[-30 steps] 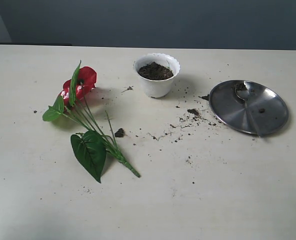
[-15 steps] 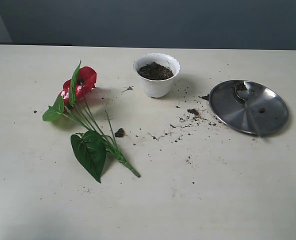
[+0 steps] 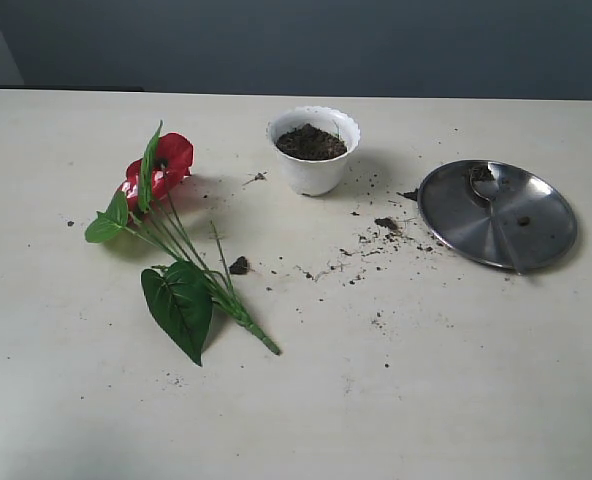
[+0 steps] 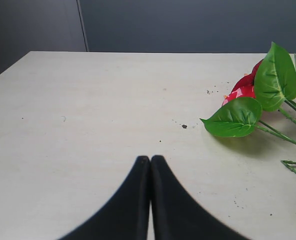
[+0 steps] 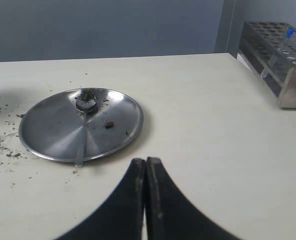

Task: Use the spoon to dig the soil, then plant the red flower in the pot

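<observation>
Red flower [image 3: 169, 157] lying flat; pot [image 3: 312, 176] upright, soil [image 3: 311, 142] inside; spoon [image 5: 86, 104] on plate [image 5: 48, 125]

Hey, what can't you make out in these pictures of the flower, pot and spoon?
Red flower: left wrist view, blooms half behind its leaves, stems cut by the frame edge.
Soil depth: exterior view, hidden by the pot wall.
Spoon: exterior view, too small against the steel plate.

Even soft light, faint shadows, sharp
</observation>
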